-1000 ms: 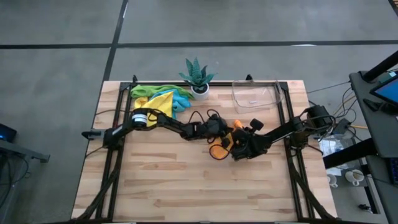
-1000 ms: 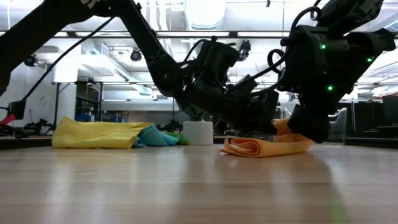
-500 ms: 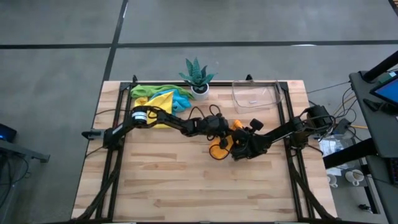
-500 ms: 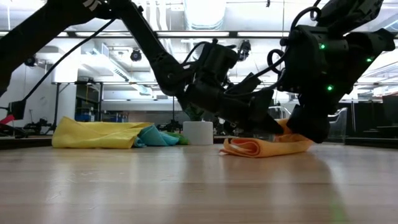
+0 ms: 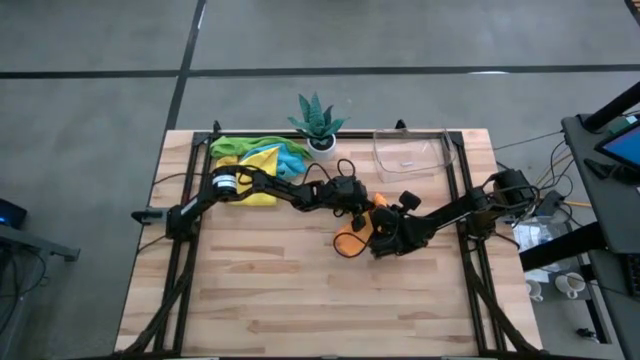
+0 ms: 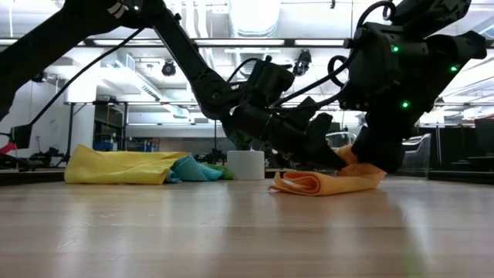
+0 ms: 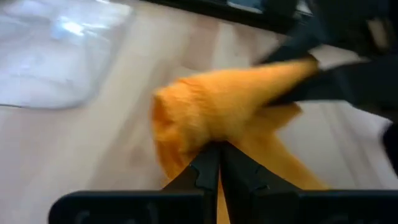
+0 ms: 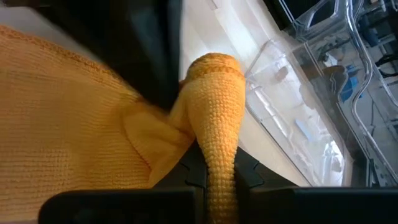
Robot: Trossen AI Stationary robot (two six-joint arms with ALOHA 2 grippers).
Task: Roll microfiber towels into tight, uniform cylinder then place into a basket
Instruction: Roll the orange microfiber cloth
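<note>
An orange microfiber towel [image 5: 349,241], partly rolled, lies mid-table between my two grippers. Its loose part rests on the wood [image 6: 309,184]. My left gripper [image 5: 362,207] reaches in from the table's left and is shut on it. My right gripper [image 5: 385,232] comes in from the right and is shut on its rolled part. The clear basket [image 5: 410,152] stands at the far right edge. More towels, yellow, green and blue, lie in a pile [image 5: 255,158] at the far left. My left gripper pinches the orange towel [image 7: 205,118] at the near side of its rolled, cone-shaped part [image 7: 208,140], between its two shut fingers. The fingers slant down from the table's left. The towel's lower part lies on the table. My right gripper pinches the narrow rolled end [image 8: 214,124] of the orange towel between its two fingers, which lie across the roll and slant down from the table's right. The roll sticks out past the fingertips, and the flat rest of the towel [image 8: 68,112] spreads out beside it.
A green spiky plant in a white pot [image 5: 319,125] stands at the far edge between the towel pile and the basket. Bare wood [image 5: 300,300] takes up the near half of the table. A black frame [image 5: 180,250] runs along the table's sides.
My left gripper has shifted a little toward the table's far edge and turned about its wrist, staying shut on the orange towel. The towel's loose end has slid slightly along the table.
</note>
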